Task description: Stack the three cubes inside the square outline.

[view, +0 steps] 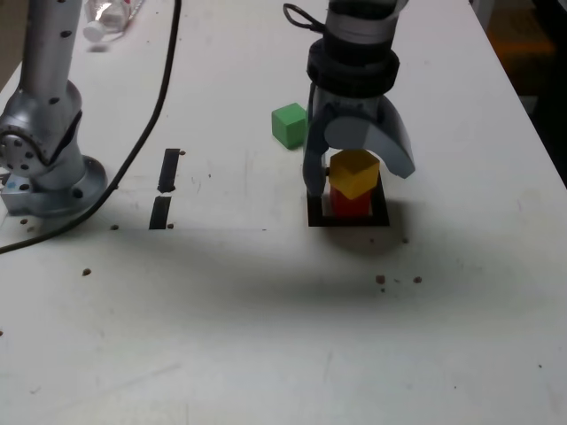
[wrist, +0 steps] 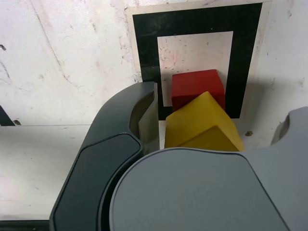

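1. Nearest the exterior camera, the white table (view: 266,336) is bare apart from a few small dark specks (view: 397,280) scattered in front of the tape frame.
2. Next comes the square outline (view: 347,220) of black tape; only its front edge and corners show here, the rest being covered by the cubes and the gripper. In the wrist view the frame is clearer, though one side is mostly hidden behind the cubes.
3. The red cube (view: 350,204) sits on the table inside the outline, partly hidden by the cube above it. The wrist view shows it against one inner edge rather than centred.
4. The yellow cube (view: 354,172) rests on the red one, turned at an angle so that a corner overhangs.
5. The gripper (view: 353,168) points down over the pair with its jaws spread wide on either side of the yellow cube. A gap shows between the dark finger (wrist: 150,118) and the cube in the wrist view; the other side is hard to judge, as the light jaw is cut off at the frame edge.
6. On the exterior view's left lie two short black strips (view: 165,188), one behind the other.
7. Further back, the green cube (view: 290,125) stands alone on the table – well outside the outline.
8. At far left stands the arm's silver base (view: 44,150), its cable (view: 155,115) trailing away, and a clear plastic item (view: 111,18) is cut off by the top edge – too blurred to identify.
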### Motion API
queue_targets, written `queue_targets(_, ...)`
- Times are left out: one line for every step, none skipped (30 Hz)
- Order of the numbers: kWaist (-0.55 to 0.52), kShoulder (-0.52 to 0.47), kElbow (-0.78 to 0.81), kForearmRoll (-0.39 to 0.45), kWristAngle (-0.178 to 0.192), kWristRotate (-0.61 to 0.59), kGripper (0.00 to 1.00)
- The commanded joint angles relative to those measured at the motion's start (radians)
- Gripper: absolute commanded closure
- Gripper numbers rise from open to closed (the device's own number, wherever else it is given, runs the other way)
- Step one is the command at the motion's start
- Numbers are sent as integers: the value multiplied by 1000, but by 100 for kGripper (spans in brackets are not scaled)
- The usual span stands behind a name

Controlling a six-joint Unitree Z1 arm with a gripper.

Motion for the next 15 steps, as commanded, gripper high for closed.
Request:
queue_targets(1,-23,5,0,3,3,1)
queue_targets(1,-32,7,0,6,3,0)
queue_targets(1,-43,10,0,9,3,0)
queue_targets(1,-59,13,0,14,2,0)
queue_targets(1,-81,15,2,20,1,0)
queue_targets(1,-94,16,4,24,0,0)
queue_targets(2,-108,16,6,29,0,0)
queue_targets(3,-121,17,9,34,-2,0)
queue_targets(6,-134,18,12,40,-3,0)
queue_targets(9,-147,21,16,46,-4,0)
queue_targets(14,-160,25,19,53,-4,0)
queue_targets(20,-172,32,22,60,-5,0)
queue_targets(28,-185,41,24,67,-6,0)
queue_targets(36,-197,52,26,75,-7,0)
queue_targets(45,-209,64,27,83,-8,0)
